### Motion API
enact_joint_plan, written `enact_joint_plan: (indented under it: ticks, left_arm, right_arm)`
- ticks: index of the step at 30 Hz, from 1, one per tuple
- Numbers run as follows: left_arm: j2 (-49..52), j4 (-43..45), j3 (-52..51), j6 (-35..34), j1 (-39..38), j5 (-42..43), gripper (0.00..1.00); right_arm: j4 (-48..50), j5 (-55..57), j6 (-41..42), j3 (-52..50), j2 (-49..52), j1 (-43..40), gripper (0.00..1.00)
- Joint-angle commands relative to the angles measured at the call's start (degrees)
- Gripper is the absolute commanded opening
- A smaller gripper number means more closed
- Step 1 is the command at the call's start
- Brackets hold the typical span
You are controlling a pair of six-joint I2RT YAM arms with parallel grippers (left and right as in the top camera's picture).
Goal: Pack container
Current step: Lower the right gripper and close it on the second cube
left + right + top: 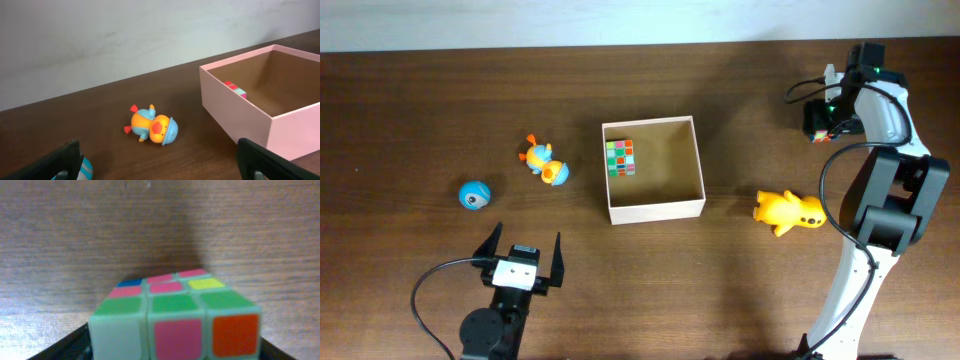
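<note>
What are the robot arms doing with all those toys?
They are packing toys into the container. One colourful cube already lies inside, by its left wall. The right gripper is at the far right of the table, part open around a second cube. The left gripper is open and holds nothing. An orange and blue duck, a blue ball and a yellow toy lie on the table outside the container.

The right wrist view's bottom edge crops the puzzle cube [177,325].
</note>
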Motion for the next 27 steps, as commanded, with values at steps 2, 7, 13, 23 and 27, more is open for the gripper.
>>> enact_joint_plan:
  ticks: [2, 7, 13, 23, 27]
  left_arm:
    - [-0.26, -0.44, -0.11, 0.92, 0.33, 0.02, 0.99]
    - [-0.26, -0.44, -0.11, 0.92, 0.33, 0.02, 0.99]
    - [-0.26, -0.44, -0.11, 0.92, 0.33, 0.02, 0.99]
    - [-0.26, -0.44, -0.11, 0.92, 0.33, 0.02, 0.99]
    - [-0.26, -0.44, -0.11, 0.92, 0.33, 0.02, 0.99]
  right_arm:
    - [-1.77, -2.40, -0.33, 0.22, 1.27, 0.00, 0.68]
    - [0.02, -3.65, -0.33, 0.22, 1.27, 0.00, 0.69]
    - [3.69, -3.61, -0.33, 0.22, 1.27, 0.00, 0.73]
    - [4.48, -3.58, -0.35, 0.22, 1.29, -0.02, 0.61]
    - [3.43, -3.58, -0.35, 0.22, 1.29, -0.02, 0.54]
